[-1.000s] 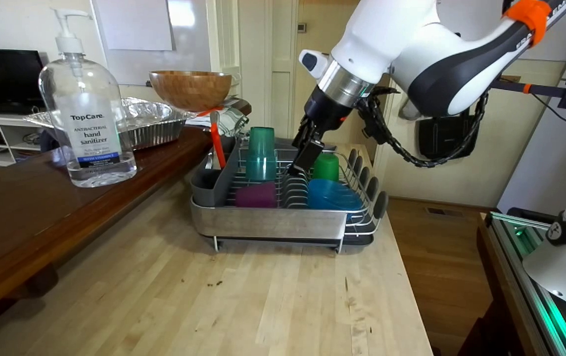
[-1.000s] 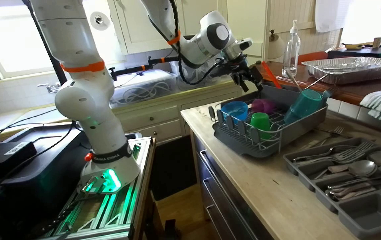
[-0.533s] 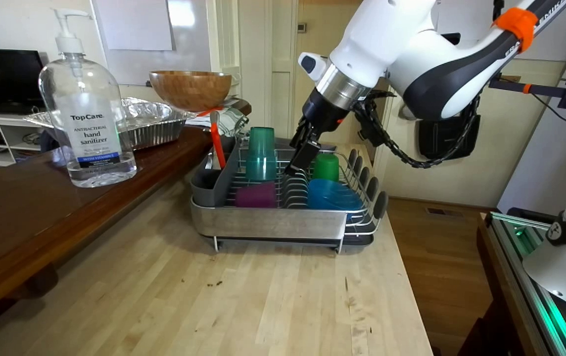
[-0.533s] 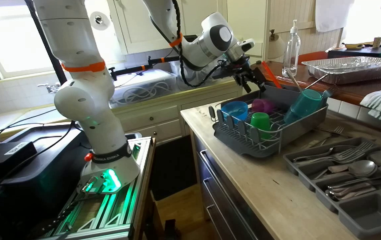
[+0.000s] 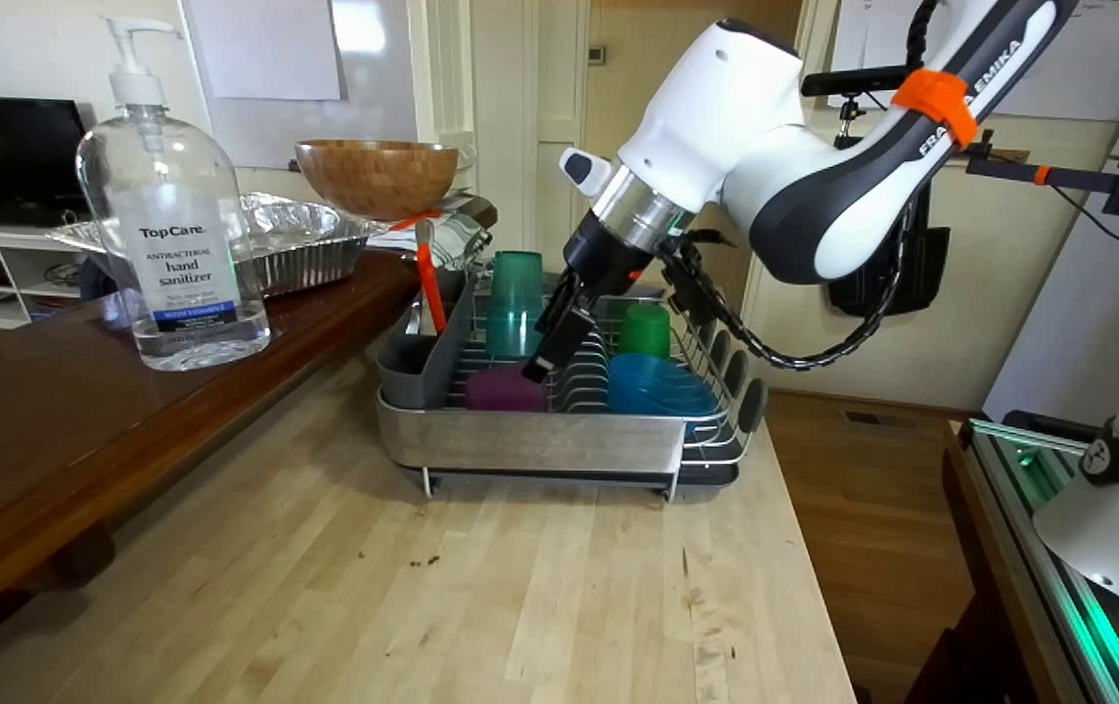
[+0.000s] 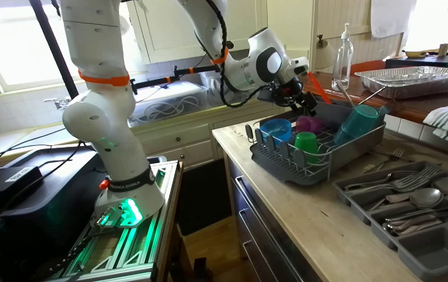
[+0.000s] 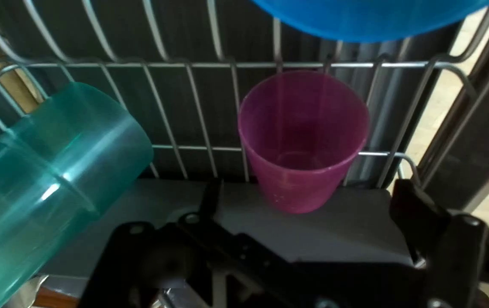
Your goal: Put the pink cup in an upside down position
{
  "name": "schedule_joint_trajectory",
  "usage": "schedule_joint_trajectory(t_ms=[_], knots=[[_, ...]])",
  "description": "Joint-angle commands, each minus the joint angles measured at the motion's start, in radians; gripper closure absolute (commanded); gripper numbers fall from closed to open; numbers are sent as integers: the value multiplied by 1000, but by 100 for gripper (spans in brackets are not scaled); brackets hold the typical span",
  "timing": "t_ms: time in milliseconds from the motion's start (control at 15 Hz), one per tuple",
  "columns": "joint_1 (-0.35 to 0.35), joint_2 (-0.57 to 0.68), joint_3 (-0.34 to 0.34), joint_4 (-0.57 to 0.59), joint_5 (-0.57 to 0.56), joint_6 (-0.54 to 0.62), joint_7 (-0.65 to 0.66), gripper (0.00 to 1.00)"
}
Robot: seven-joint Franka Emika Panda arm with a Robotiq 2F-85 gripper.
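Clipping the pink cup (image 7: 304, 143) with wide-spread jaws could shove it against the dish rack's wires or the grey utensil holder.

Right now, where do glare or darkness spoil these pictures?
In an exterior view, the window is washed out white; in an exterior view, glare whitens a patch of the whiteboard; in the wrist view, white highlights streak the teal cup, and much of the end effector is lost in darkness.
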Motion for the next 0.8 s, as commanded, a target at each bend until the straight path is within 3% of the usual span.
schedule_joint_trajectory(t_ms=[0,267,333,400,467,667,733], knots=[[-42,86,37,75,67,8,-73,0],[-60,125,53,151,76,-13,-92,0],[-82,143,84,171,98,-20,-126,0],[-14,150,36,176,222,-24,-236,0],[-117,172,146,200,183,-50,-224,0],[-148,204,202,240,240,-91,-310,0],[-74,202,137,245,338,-90,-387,0]])
